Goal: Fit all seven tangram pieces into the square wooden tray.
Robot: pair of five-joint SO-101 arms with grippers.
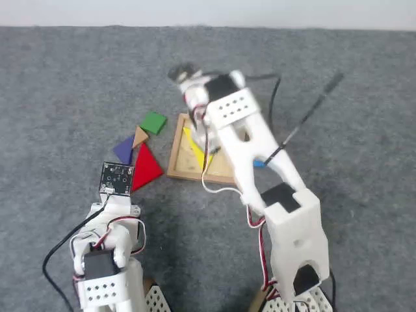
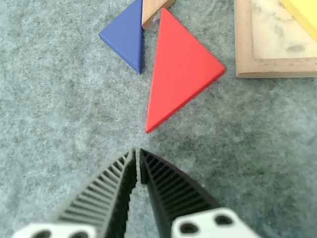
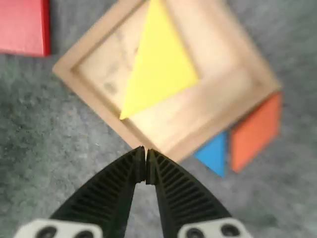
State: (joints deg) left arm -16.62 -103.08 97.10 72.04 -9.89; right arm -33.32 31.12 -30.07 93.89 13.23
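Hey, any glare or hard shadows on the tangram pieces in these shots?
Left wrist view: red triangle evenly lit, no glare, a thin soft shadow along its edge. Right wrist view: no bright spot on the yellow triangle or the tray. High view: even light across the carpet, no hard shadows.

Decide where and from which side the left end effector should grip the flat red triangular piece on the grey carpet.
Probably from above, straddling the flat red triangular piece near the pointed corner facing the left end effector. Lying flat, it offers only thin edges; that corner is narrow and free, while its far end crowds the blue triangular piece.
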